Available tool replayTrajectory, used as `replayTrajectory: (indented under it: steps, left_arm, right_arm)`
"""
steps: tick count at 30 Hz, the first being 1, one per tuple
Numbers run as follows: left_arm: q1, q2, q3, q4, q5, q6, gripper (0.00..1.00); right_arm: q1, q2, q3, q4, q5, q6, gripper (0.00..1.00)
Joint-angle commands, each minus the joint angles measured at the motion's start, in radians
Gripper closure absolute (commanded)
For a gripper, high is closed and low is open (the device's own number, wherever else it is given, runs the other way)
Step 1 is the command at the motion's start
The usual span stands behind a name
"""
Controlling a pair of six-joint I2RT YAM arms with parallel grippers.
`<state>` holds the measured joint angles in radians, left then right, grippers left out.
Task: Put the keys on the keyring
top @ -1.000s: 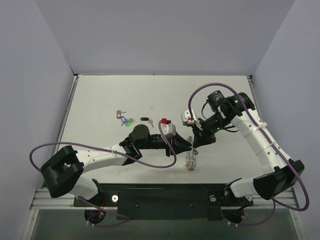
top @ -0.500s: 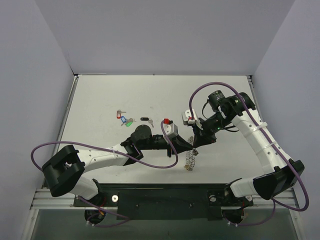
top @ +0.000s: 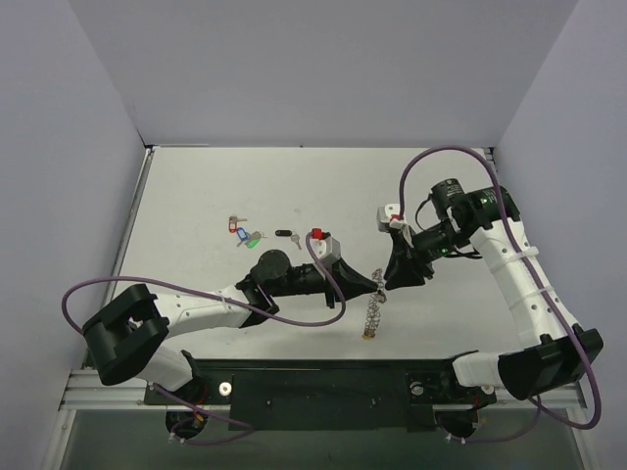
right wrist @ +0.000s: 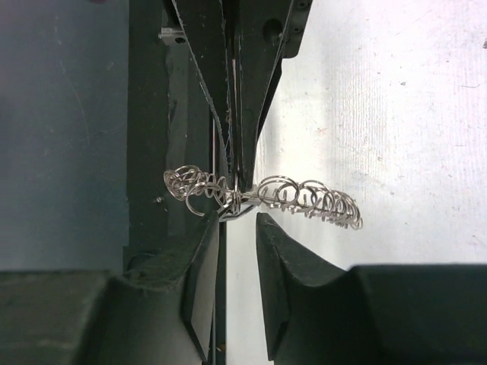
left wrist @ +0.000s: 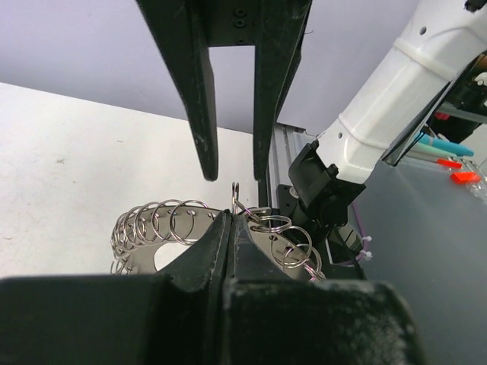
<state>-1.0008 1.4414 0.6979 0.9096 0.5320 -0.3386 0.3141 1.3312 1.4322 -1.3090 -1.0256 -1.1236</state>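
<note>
The keyring [top: 371, 311], a silver loop fringed with small rings, hangs over the table near the front middle. My left gripper [top: 375, 282] is shut on its top edge; in the left wrist view the jaws [left wrist: 228, 219] pinch the keyring [left wrist: 163, 222]. My right gripper [top: 390, 281] faces it from the right, open, its fingertips [right wrist: 238, 224] just short of the keyring [right wrist: 319, 201] and holding nothing. The keys lie on the table at the left: a black-tagged one [top: 285, 234], a blue-and-red pair [top: 238, 231] and a green one [top: 253, 239].
The white table [top: 196, 186] is walled on both sides and at the back. A black rail [top: 313, 387] with the arm bases runs along the near edge. Purple cables [top: 323, 313] loop beside both arms.
My left gripper has closed on the keyring. My right gripper has opened, let the keyring go and drawn back slightly to the right. The keyring now hangs lower from the left gripper.
</note>
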Motion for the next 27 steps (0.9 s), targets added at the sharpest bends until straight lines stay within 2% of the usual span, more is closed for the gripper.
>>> replayTrajectory:
  steps: [1, 11, 18, 27]
  left_arm:
    - [-0.007, -0.021, -0.011, 0.184, -0.053, -0.079, 1.00]
    - [-0.015, -0.021, -0.015, 0.210, -0.105, -0.114, 1.00]
    - [-0.022, -0.012, -0.018, 0.241, -0.142, -0.143, 1.00]
    - [-0.024, -0.016, -0.026, 0.245, -0.162, -0.152, 1.00]
  right_arm:
    - [-0.064, -0.069, -0.045, -0.030, -0.163, 0.091, 0.76]
    - [-0.112, -0.144, -0.187, 0.266, -0.278, 0.396, 0.75]
    - [-0.116, -0.141, -0.182, 0.287, -0.274, 0.415, 0.76]
    - [-0.127, -0.145, -0.185, 0.286, -0.286, 0.416, 0.86]
